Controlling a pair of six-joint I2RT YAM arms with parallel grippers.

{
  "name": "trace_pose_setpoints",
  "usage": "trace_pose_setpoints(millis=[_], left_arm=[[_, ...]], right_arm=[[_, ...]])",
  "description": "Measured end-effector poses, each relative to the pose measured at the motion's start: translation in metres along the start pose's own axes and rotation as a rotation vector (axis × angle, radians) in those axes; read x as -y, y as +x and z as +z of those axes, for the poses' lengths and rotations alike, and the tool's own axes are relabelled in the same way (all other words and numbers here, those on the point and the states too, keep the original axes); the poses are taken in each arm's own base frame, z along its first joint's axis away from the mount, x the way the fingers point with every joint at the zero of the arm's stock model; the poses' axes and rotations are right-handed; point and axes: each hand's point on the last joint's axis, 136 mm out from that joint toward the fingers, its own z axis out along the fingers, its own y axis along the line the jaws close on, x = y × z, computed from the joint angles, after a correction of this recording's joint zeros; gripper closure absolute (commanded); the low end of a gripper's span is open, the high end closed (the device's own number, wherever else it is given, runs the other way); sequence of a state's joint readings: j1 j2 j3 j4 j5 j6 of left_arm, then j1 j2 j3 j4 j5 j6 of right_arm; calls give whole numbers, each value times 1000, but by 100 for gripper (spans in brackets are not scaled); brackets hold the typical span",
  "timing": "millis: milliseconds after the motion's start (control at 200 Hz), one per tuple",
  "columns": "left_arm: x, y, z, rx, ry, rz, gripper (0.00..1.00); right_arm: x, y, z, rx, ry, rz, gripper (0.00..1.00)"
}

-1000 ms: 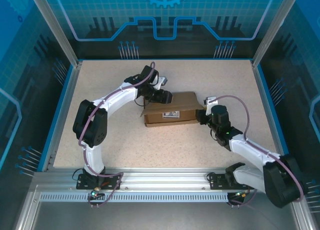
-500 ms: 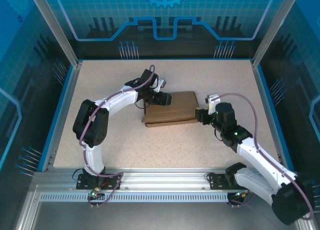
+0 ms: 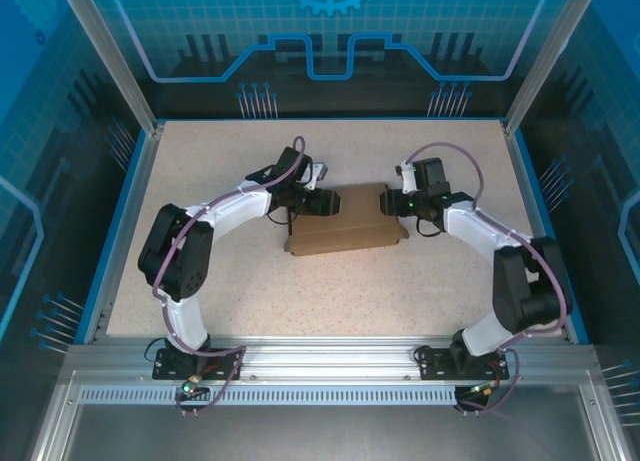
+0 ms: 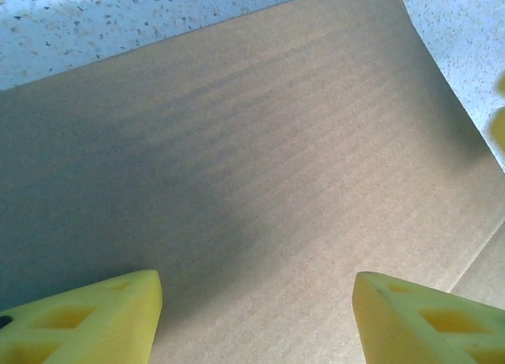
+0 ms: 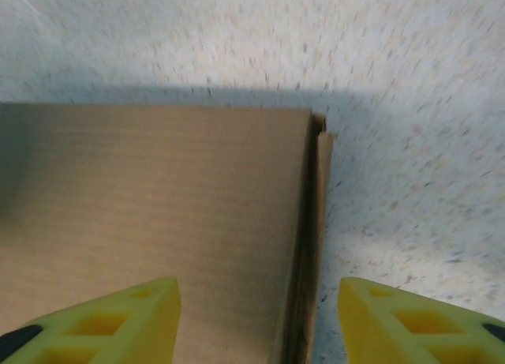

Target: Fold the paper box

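Note:
The paper box [image 3: 345, 223] is a shallow brown cardboard box lying in the middle of the table with its lid down flat. My left gripper [image 3: 326, 202] hovers over the lid's left part, open. In the left wrist view the lid [image 4: 252, 159] spreads under the gripper [image 4: 256, 320], with nothing between the yellow fingertips [image 4: 87, 317]. My right gripper [image 3: 396, 205] is at the box's right end, open. In the right wrist view the gripper [image 5: 259, 323] straddles the box's side edge [image 5: 312, 238], where a thin side flap stands slightly off the lid [image 5: 150, 206].
The speckled tabletop [image 3: 200, 171] lies bare around the box. A blue rim [image 3: 128, 216] and glass walls close it in on the left, back and right. The aluminium rail [image 3: 330, 361] with both arm bases runs along the near edge.
The lid has gone down flat and the printed label on the box's front no longer shows. My right gripper shifted a little toward the back at the box's right end.

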State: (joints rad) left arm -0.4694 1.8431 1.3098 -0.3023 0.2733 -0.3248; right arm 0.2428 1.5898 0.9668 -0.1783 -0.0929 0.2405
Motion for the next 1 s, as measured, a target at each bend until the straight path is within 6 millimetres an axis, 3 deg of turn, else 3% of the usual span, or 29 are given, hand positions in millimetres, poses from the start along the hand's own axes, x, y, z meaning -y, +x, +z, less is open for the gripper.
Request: trace_pose_setpoints(millis=[115, 265, 445, 555, 735, 1001], left_arm=[[-4, -3, -11, 52, -33, 7, 29], [-18, -5, -39, 153, -112, 5, 25], [-70, 2, -62, 204, -218, -101, 21], [-91, 15, -55, 167, -239, -164, 21], [-87, 30, -33, 92, -174, -208, 28], [-92, 49, -20, 34, -160, -244, 37]], right_arm=[[4, 18, 16, -69, -3, 34, 47], [6, 20, 19, -77, -3, 52, 47], [7, 20, 20, -76, -3, 55, 47], [7, 21, 23, -80, -4, 56, 47], [7, 13, 25, -72, -3, 52, 46], [5, 14, 30, -100, -19, 52, 46]])
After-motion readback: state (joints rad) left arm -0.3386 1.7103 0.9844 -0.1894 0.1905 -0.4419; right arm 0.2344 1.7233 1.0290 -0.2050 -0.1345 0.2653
